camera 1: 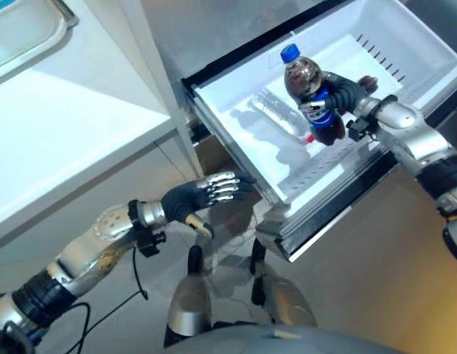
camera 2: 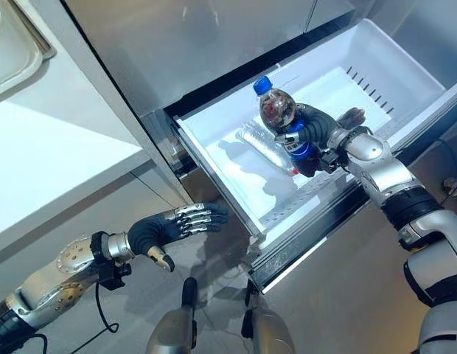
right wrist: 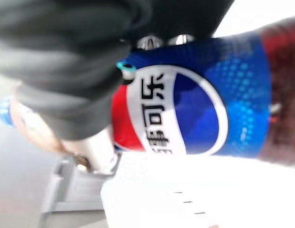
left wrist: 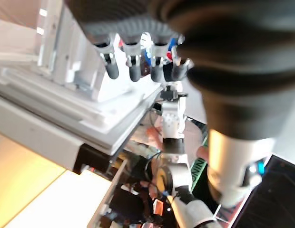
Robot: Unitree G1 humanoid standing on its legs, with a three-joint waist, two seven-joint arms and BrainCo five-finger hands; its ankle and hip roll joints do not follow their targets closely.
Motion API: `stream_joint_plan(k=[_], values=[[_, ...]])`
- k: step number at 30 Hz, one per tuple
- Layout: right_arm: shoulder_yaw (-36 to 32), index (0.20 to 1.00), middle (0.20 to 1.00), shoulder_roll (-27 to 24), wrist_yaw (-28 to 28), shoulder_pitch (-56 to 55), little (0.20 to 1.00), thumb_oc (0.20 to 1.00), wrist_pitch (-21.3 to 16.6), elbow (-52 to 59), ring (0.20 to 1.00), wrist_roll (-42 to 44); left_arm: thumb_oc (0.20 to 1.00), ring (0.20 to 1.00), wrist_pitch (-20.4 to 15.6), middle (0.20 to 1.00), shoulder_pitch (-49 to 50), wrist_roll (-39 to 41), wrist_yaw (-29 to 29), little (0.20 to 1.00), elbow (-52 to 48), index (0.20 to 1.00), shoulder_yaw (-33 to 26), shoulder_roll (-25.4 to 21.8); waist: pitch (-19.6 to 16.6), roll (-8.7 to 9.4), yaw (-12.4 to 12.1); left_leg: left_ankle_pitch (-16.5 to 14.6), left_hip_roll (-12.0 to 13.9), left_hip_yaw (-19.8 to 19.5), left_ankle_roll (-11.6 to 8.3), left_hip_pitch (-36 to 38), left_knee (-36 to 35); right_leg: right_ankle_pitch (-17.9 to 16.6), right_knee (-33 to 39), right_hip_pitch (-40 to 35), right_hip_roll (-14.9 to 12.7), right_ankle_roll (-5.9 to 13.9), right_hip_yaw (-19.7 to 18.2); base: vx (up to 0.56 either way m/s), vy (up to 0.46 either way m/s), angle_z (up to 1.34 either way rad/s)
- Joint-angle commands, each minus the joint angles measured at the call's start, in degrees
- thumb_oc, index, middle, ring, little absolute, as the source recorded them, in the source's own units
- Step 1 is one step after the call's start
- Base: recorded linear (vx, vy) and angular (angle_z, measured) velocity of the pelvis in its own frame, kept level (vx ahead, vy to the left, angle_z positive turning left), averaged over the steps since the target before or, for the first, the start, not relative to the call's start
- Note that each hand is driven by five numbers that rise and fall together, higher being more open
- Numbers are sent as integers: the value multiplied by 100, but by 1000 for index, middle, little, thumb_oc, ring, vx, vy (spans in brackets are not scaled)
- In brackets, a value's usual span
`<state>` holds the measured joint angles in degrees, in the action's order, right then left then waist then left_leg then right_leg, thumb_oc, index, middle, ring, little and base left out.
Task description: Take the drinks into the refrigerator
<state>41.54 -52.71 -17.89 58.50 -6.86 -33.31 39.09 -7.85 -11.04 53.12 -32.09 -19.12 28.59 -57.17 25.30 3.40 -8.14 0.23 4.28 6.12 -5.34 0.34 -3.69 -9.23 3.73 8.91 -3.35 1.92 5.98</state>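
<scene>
Gripping a cola bottle (camera 1: 309, 92) over the open drawer (camera 1: 236, 125), right hand (camera 1: 346, 92); left hand (camera 1: 203, 195) loose, fingers straight.

- The cola bottle (camera 1: 311, 92) is clear glossy plastic with a smooth blue cap and a shiny printed film label.
- The water bottle (camera 1: 282, 114) is transparent ribbed plastic.
- The freezer drawer (camera 1: 405, 40) is smooth white plastic.
- The refrigerator door (camera 2: 199, 37) looks like brushed grey metal.
- The tabletop (camera 1: 59, 133) is white and matt.
- The right hand (camera 1: 345, 94) wears a dark ribbed cover.
</scene>
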Motion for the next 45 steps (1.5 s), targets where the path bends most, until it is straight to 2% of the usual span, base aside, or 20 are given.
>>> stream_joint_plan(k=[1, 8, 18, 33, 45], values=[[315, 200, 200, -325, 116, 1283, 200, 200, -430, -140, 200, -55, 1000, 1000, -312, 1000, 35, 151, -18, 1000, -661, 1000, 194, -150, -101, -149, -163, 47, -49, -337, 320, -295, 103, 639, -1488, 503, -178, 477, -23, -83, -12, -1], [419, 200, 200, 30, 76, 1033, 200, 200, -299, -664, 200, -384, 1000, 1000, -355, 1000, -149, 53, 103, 1000, -685, 1000, 318, -81, 131, -194, -184, 115, -10, -365, 303, -423, 114, 631, -1570, 662, -186, 467, -14, -38, -14, 0], [497, 200, 200, 295, -9, 734, 200, 200, -210, -707, 200, -716, 1000, 1000, -453, 1000, -284, -82, 292, 1000, -834, 1000, 293, -49, 448, -282, -201, 210, -6, -424, 293, -605, 96, 612, -1635, 871, -199, 450, 39, -44, -20, 2], [650, 200, 200, 783, 20, 552, 200, 200, -137, -1003, 200, -1146, 1000, 1000, -589, 1000, -317, -266, 515, 1000, -1007, 1000, 249, -63, 449, -427, -246, 353, 18, -536, 257, -1027, 1, 624, -1799, 1340, -223, 428, 170, -13, -10, 3], [729, 200, 200, 1024, 56, 681, 200, 200, -152, -1081, 200, -1416, 1000, 1000, -585, 1000, -276, -316, 612, 1000, -1070, 1000, 184, 19, 449, -410, -239, 342, 40, -558, 247, -1078, -48, 630, -1790, 1415, -229, 422, 193, -2, 0, 3]])
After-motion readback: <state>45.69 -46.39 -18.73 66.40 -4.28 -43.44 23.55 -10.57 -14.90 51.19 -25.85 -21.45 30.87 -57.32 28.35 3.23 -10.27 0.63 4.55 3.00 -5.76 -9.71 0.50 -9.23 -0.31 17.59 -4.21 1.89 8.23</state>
